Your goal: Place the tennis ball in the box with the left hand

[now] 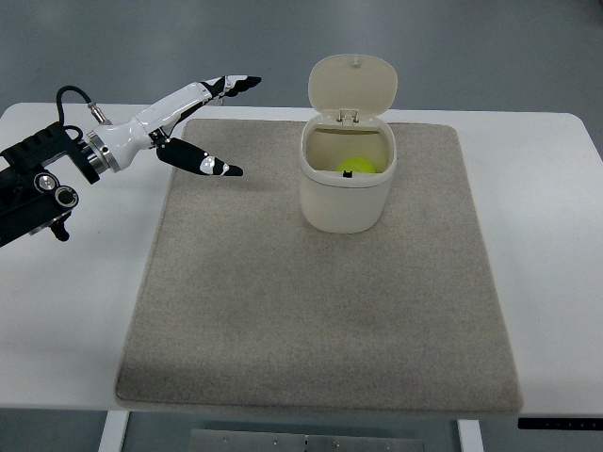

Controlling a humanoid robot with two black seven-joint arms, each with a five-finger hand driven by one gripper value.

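Ball (pixel 356 165): yellow-green, lying inside the box, low against the back wall, only its upper part visible to you past the rim; a small dark mark sits at its front edge. It is noted first as the task item; the remaining items follow from largest to smallest.

Table (pixel 546 207): white top, fills most of the view; you see grey floor beyond its far edge and a bit of frame under the near edge.

Mat (pixel 320 320): grey-beige, rectangular w/ rounded corners, laid flat at the table's centre, leaving bare white margins at left and right.

Left arm (pixel 38 184): enters from the left edge, black segment w/ cable, then a white forearm angled up and to the right.

Box (pixel 346 184): cream bin, upright on the far half of the mat, near its centre line. Lid (pixel 353 85) hinged at the back, standing open and tilted away from you, so the opening is clear from above.

Left hand (pixel 203 122): over the mat's far-left corner, well apart from the box, pointing toward it. Fingers (pixel 236 85) straight and spread from the thumb (pixel 203 160); dark tips; they hold nothing.

Right arm: not seen in your view.
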